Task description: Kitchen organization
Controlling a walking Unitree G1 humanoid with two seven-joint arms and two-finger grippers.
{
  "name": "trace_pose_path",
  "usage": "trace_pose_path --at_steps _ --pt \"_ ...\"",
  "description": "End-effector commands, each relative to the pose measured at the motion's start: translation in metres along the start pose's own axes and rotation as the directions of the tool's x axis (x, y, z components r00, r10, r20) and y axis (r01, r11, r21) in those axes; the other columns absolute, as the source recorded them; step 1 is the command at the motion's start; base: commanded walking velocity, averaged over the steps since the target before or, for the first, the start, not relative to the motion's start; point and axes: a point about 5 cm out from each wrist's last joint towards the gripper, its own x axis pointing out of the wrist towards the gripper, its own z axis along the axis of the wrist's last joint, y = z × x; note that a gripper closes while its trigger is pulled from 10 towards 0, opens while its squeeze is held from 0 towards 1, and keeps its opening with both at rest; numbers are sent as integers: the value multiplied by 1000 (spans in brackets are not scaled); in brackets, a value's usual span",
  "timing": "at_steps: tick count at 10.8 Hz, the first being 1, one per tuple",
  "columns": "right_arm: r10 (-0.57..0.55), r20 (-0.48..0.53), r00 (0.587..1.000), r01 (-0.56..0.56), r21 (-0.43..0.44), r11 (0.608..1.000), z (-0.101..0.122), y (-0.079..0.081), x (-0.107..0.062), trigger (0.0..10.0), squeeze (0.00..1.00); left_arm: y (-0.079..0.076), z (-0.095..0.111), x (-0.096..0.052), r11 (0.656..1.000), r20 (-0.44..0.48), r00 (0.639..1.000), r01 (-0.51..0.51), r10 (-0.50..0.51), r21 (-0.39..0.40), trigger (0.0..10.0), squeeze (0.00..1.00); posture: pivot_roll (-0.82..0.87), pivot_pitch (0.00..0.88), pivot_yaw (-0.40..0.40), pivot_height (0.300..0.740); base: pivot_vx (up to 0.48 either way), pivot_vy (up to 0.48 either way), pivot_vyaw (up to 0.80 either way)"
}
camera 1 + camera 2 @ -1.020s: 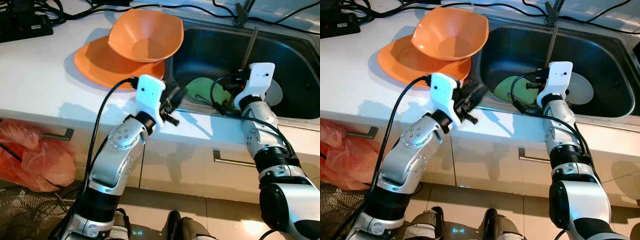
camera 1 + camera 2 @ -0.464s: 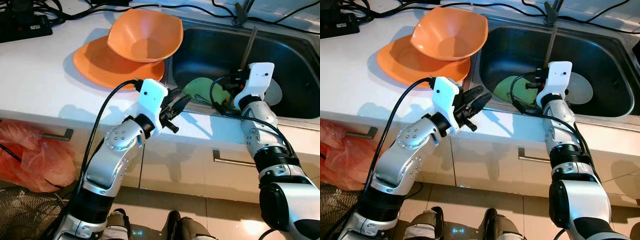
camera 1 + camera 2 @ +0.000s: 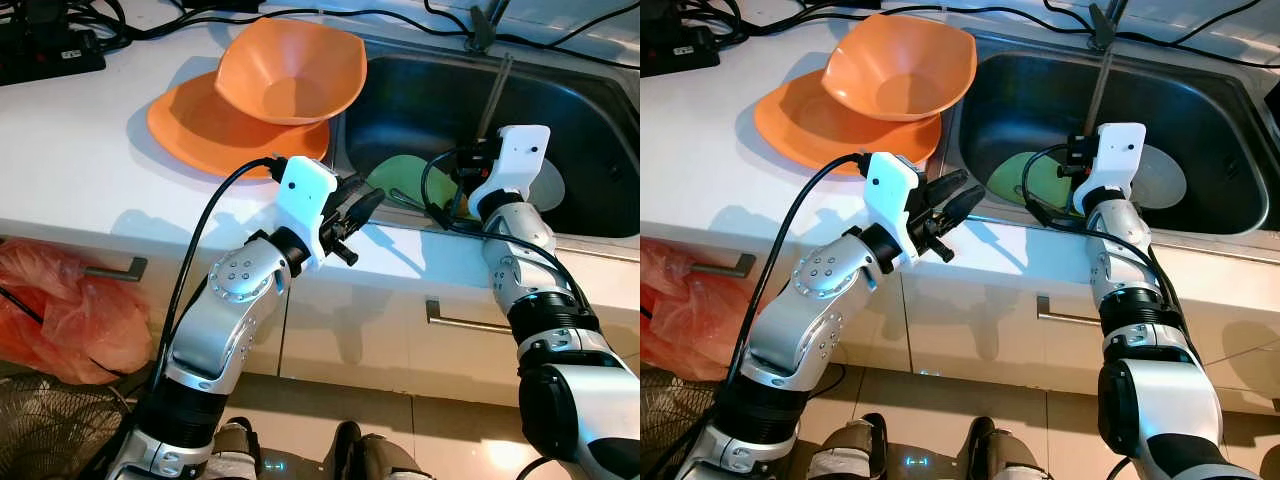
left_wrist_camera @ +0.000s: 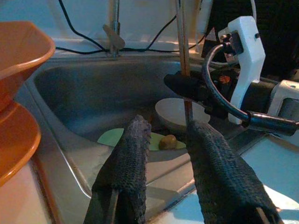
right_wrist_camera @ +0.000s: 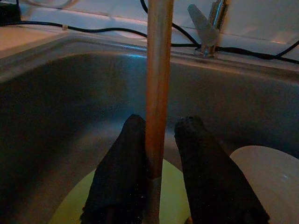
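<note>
One long wooden stick is loose between the two open black fingers of the right gripper, standing roughly upright inside the steel sink; its lower end is hidden behind the fingers, so what kind of utensil it is cannot be made out. Below it, on the sink floor, a pale green plate is seen with a small brownish lump resting on it, and a white dish lies just beside it, partly covered by the right arm. The left gripper is held above the counter's front edge at the sink's left rim, its fingers spread apart with nothing between them. Near the sink's left edge on the white counter, an orange bowl is stacked tilted on an orange plate. A tap is cut off by the top edge at the sink's back rim. Black cables are trailed along the counter's back edge. No writing can be read anywhere.
</note>
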Motion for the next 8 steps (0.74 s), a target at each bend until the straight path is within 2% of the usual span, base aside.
trace_pose_path --at_steps 1,2,3,8 --pt "-14 -42 999 14 12 1000 -10 -4 -3 10000 0 -7 0 1 999 2 999 33 -33 -11 10000 0 227 205 -99 740 0 0 0" --pt "-13 -42 999 14 26 1000 -10 -4 -3 10000 678 -7 0 1 999 2 999 33 -33 -11 10000 0 226 204 -98 740 0 0 0" --pt "-10 -40 999 12 45 999 -10 -4 -4 10000 1000 -8 0 0 999 1 999 33 -33 -10 10000 0 228 204 -99 740 0 0 0" --pt "-21 -38 999 22 34 999 -9 -5 -3 10000 1000 -8 1 0 999 1 999 34 -34 -10 10000 0 227 205 -97 740 0 0 0"
